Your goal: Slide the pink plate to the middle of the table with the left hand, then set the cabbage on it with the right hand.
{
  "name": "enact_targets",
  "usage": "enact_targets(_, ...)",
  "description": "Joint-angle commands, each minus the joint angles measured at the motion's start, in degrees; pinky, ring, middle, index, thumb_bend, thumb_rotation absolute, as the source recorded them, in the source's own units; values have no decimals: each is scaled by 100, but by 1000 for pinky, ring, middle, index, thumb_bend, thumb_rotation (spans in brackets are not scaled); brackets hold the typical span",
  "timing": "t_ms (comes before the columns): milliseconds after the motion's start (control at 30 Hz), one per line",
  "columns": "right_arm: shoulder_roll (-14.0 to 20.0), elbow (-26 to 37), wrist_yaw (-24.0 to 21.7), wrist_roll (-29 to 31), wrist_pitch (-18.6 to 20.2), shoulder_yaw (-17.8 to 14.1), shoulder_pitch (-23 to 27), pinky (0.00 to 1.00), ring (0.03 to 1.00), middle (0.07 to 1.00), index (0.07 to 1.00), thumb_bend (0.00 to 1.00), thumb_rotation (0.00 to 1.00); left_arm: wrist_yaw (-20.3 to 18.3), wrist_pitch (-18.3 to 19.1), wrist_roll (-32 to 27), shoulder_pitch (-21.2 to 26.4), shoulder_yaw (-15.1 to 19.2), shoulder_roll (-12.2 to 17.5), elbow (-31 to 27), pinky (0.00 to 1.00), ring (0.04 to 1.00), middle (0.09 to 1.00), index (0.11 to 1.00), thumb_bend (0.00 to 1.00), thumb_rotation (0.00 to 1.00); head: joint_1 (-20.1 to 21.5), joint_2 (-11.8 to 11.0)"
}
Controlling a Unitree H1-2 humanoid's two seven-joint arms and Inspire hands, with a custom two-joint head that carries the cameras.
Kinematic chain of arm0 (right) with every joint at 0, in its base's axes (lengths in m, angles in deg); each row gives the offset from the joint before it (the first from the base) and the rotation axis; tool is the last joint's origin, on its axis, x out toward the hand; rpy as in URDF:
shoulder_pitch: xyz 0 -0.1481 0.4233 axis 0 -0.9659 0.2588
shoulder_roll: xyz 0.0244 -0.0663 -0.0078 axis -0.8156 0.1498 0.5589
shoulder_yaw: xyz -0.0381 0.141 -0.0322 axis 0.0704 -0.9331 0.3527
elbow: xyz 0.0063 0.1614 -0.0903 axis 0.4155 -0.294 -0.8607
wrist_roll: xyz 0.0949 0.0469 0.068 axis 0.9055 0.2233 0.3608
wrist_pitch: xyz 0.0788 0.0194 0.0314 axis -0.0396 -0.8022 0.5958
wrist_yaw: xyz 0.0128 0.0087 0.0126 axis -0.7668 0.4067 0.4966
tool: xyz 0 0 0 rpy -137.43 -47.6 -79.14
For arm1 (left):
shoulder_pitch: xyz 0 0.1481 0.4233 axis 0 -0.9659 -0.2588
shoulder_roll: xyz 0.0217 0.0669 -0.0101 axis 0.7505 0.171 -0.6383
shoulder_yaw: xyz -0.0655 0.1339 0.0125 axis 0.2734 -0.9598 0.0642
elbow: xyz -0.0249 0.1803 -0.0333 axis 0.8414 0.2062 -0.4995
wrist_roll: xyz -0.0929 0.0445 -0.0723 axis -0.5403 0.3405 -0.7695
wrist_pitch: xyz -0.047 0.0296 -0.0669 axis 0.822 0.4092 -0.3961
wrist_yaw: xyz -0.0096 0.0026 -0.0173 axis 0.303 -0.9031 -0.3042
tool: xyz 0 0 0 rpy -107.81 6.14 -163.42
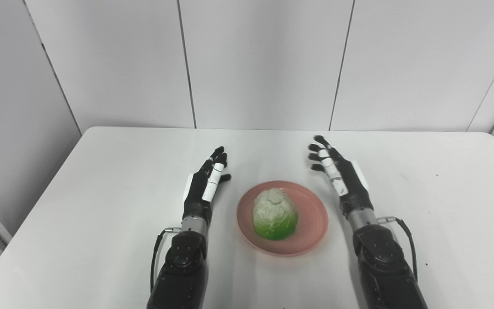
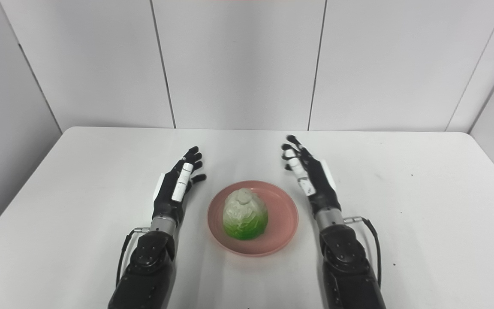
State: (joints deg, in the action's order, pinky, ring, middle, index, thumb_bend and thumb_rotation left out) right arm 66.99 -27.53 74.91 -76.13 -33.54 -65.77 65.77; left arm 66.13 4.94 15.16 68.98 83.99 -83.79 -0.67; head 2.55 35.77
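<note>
Glossy pink plate (image 1: 311, 223); waxy cabbage (image 1: 274, 214); matt white table (image 1: 101, 180).

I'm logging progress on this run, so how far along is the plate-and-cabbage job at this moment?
Both steps look done: the round pink plate sits near the middle of the white table, and the pale green cabbage rests upright on it. Nothing is in hand: the left hand and right hand are open, one on each side of the plate, touching neither it nor the cabbage. Nothing appears left to do.

Pink plate (image 1: 311, 223); cabbage (image 1: 274, 214) — pale whitish top, bright green base; black-and-white hands; white desk (image 1: 101, 193).
</note>
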Motion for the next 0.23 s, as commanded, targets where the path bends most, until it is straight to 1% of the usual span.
enact_targets(0,-65,-93,162,174,-376,-49,212,844,858,871,911,875,1000,208,92,111,233,-2,-14,-115,844,917,914,865,918,905,65,12)
enact_targets(100,-112,-323,326,211,-450,-47,104,871,874,898,925,854,1000,308,158,150,247,-10,-12,-102,893,945,938,889,933,921,226,39)
enact_targets(133,-128,-368,365,233,-463,-43,88,873,874,898,925,853,1000,330,167,169,247,-9,-8,-99,893,945,938,889,933,921,226,39)
enact_targets(167,-184,-418,460,276,-433,-76,51,875,875,900,926,851,1000,411,164,237,253,-11,-7,-66,894,947,938,891,933,922,337,56)
enact_targets(200,-237,-456,537,323,-411,-105,20,883,871,898,929,837,1000,480,158,283,257,-9,-4,-36,873,939,935,894,914,930,384,61)
